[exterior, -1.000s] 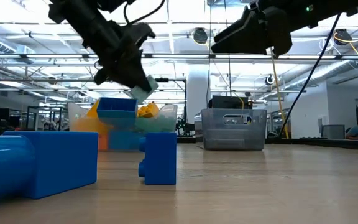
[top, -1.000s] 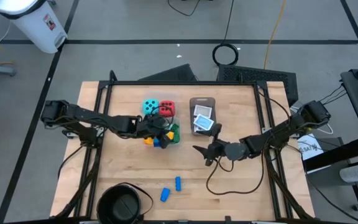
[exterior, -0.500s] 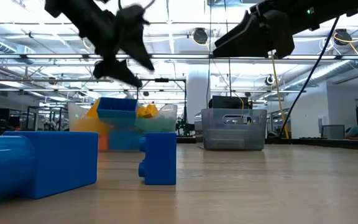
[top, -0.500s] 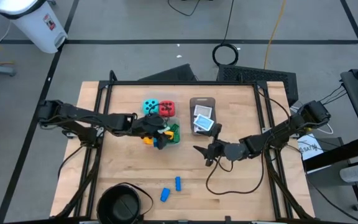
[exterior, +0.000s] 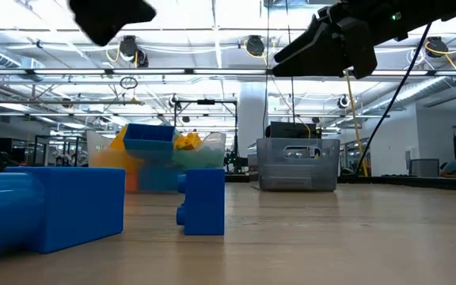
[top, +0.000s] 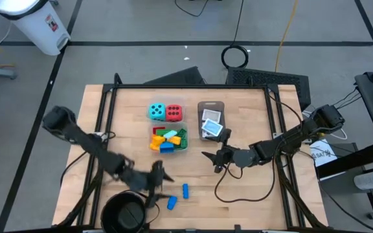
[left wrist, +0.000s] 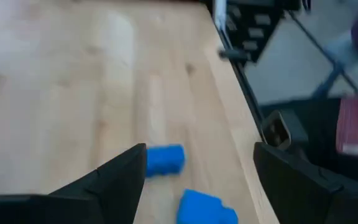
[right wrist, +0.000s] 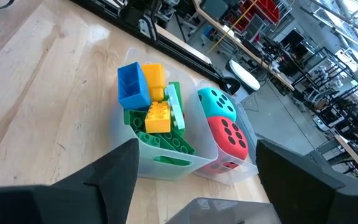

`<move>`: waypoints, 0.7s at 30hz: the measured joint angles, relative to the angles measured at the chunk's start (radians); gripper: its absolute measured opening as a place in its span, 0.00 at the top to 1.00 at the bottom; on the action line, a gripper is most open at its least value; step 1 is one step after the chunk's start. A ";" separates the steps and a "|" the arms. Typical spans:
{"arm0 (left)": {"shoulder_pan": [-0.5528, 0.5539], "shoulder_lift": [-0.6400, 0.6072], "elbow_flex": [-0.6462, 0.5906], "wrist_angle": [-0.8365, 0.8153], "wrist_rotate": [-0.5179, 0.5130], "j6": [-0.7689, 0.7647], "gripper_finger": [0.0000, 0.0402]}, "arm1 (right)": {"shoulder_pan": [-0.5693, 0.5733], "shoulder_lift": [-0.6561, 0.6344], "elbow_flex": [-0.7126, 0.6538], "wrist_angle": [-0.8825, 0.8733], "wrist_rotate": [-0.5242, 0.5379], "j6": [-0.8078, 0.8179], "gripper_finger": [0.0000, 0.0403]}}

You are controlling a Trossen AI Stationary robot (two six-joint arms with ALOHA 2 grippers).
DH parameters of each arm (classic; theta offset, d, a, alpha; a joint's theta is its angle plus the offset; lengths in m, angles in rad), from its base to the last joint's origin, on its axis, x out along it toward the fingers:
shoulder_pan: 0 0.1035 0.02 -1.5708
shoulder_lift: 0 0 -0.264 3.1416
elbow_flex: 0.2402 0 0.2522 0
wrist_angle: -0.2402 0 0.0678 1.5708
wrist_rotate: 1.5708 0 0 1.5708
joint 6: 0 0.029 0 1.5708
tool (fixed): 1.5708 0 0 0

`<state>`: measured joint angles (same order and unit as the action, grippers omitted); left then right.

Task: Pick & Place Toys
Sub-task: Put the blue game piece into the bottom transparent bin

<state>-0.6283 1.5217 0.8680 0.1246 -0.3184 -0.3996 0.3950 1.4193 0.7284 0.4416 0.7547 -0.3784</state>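
Two blue bricks (top: 185,190) (top: 171,202) lie flat on the table near its near edge; the low view shows them close up (exterior: 50,207) (exterior: 203,202). My left gripper (top: 162,184) hangs open just left of them, and they show between its fingers (left wrist: 165,158) (left wrist: 207,208). A clear tub (top: 169,139) of mixed bricks (right wrist: 151,106) stands mid-table. Behind it, a teal die (top: 156,111) and a red die (top: 173,113) sit in another tub. White cards (top: 212,123) lie in the grey tray (top: 210,105). My right gripper (top: 209,158) waits open right of the brick tub.
A round black bowl (top: 127,212) stands at the near edge, right beside my left arm. A black frame (top: 109,103) borders the table's sides and far edge. A cable (top: 228,188) loops on the wood under my right arm.
My left gripper has opened above the brick tub and let go of a pale green piece. It has then swung level toward the table's near edge and turned, coming to the two blue bricks. My right arm has kept still.
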 joint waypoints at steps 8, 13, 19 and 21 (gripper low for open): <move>-0.061 0.258 0.000 0.224 0.005 0.027 0.30 | 0.000 0.000 0.000 0.008 0.000 0.000 0.29; -0.068 0.335 0.000 0.219 0.031 0.028 0.32 | 0.000 0.000 0.000 0.018 0.000 0.000 0.29; -0.066 0.366 0.002 0.224 0.037 0.053 0.32 | 0.000 0.000 0.000 0.018 0.000 0.001 0.30; -0.061 0.368 0.002 0.209 0.024 0.069 0.32 | 0.000 0.000 0.000 0.018 0.000 0.001 0.30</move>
<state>-0.6894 1.8893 0.8696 0.3336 -0.2943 -0.3304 0.3950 1.4197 0.7284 0.4599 0.7544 -0.3779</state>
